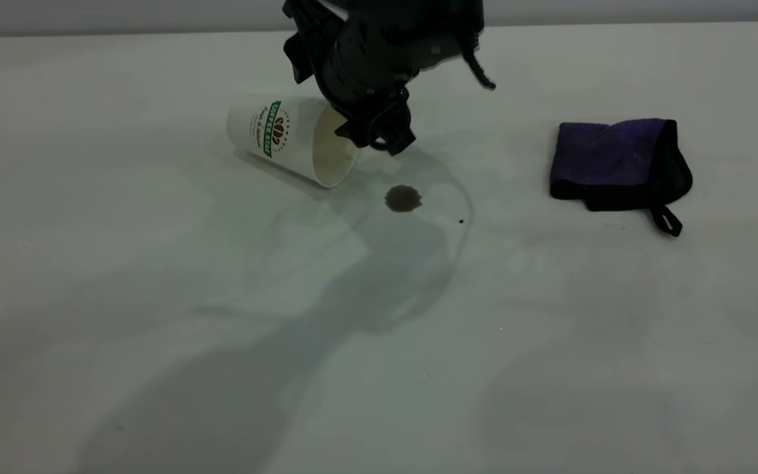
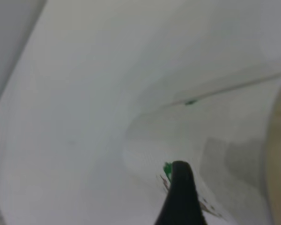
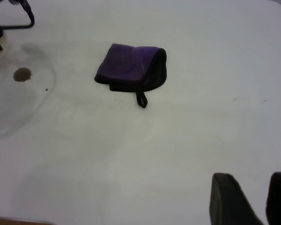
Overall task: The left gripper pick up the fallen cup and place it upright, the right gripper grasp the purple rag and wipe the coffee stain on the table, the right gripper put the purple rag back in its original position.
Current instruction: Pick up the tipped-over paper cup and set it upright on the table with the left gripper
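Note:
The white cup (image 1: 287,135) with the green band lies on its side on the table (image 1: 155,316), mouth towards the coffee stain (image 1: 403,198). My left gripper (image 1: 379,135) hangs at the cup's rim, open. In the left wrist view one black finger (image 2: 180,199) rests over the cup's (image 2: 225,140) outer wall near the logo; the other finger is out of view. The purple rag (image 1: 616,164) lies folded to the right of the stain. My right gripper (image 3: 255,187) is open and holds nothing, well short of the rag (image 3: 131,68). It does not show in the exterior view.
A tiny black speck (image 1: 461,221) sits just right of the stain. The rag's black loop (image 1: 667,220) points to the table's front. The left arm's shadow falls across the middle of the table. The table's far edge runs behind the cup.

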